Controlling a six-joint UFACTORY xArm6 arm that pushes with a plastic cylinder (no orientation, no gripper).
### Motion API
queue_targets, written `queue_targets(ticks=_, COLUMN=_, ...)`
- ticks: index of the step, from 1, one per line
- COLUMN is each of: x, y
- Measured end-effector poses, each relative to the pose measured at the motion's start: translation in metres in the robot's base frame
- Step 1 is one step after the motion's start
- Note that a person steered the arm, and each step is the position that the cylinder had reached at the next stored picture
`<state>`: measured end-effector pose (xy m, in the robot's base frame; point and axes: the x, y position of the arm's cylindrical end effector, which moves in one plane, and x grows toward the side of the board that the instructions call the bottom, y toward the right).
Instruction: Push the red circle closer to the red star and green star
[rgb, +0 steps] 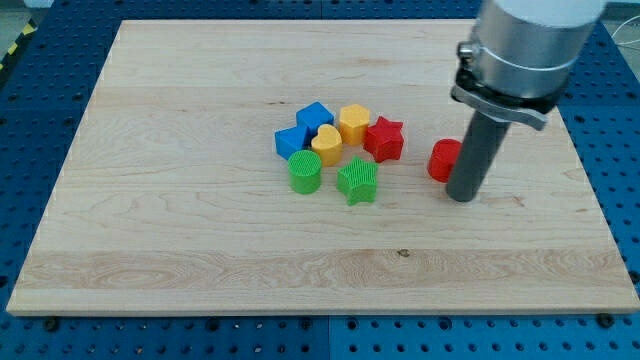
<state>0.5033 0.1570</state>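
In the camera view, the red circle (443, 159) lies on the worktop (180, 250), apart from the red star (384, 138) on its left side. My tip (462, 197) touches the circle's right edge, partly hiding it. The green star (357, 181) sits just below and left of the red star. There are no jaws, only a bare rod holding nothing. A risk, as I judge it: the tip stands low on the circle, so a leftward push could let it slip upward past the red star.
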Motion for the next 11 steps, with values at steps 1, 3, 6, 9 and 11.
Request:
queue_targets(ticks=1, x=-0.002, y=0.030)
queue_targets(ticks=3, x=-0.032, y=0.029)
queue_targets(ticks=6, x=-0.043, y=-0.024)
queue_targets(ticks=9, x=-0.040, y=-0.035)
queue_targets(ticks=11, x=-0.022, y=-0.041)
